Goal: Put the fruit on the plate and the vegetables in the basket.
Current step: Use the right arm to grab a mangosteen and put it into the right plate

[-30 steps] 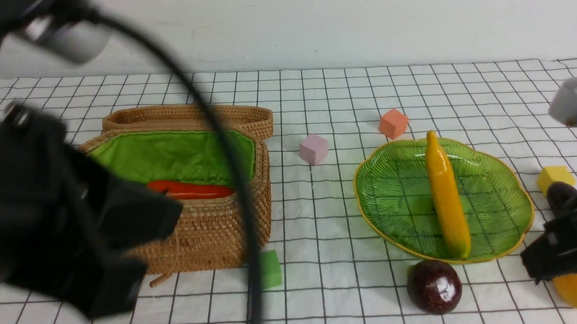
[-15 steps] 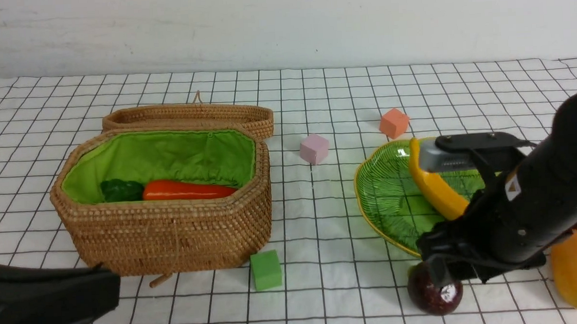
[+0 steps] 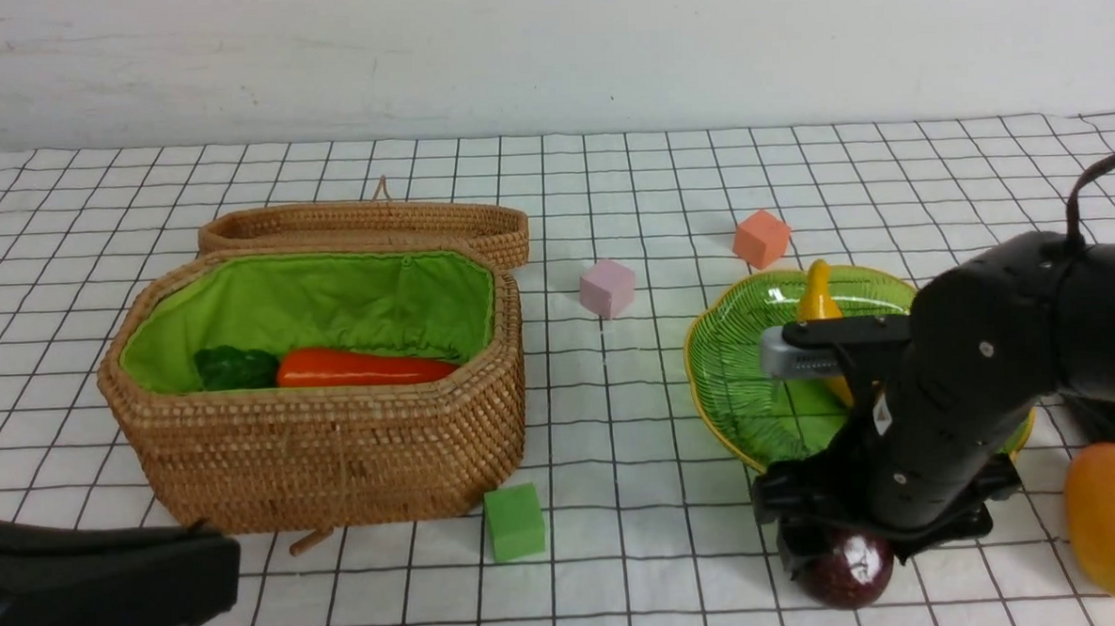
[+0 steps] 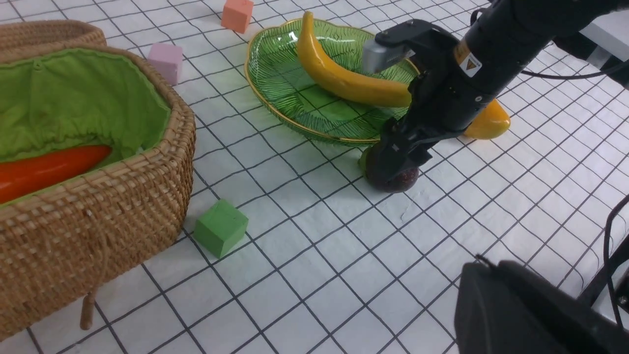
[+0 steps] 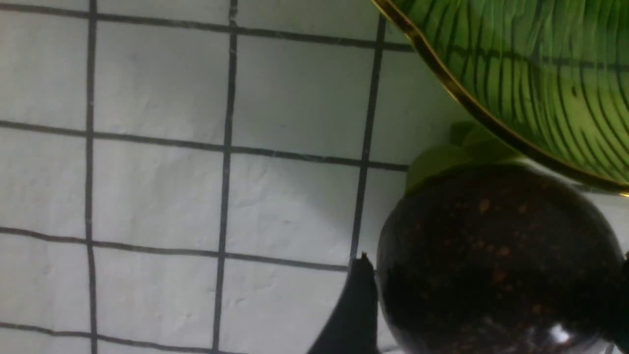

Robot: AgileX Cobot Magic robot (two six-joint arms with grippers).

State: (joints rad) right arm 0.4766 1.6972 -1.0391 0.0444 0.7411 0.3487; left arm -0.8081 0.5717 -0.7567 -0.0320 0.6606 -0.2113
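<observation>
Right gripper | you see its fingers flanking the maroon ball, squeeze unclear | ball on cloth, plate's 6 o'clock (banana lies on the plate) | left gripper: shut.

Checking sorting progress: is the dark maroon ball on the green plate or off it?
Off: the maroon ball rests on the checked cloth just outside the plate rim.
</observation>
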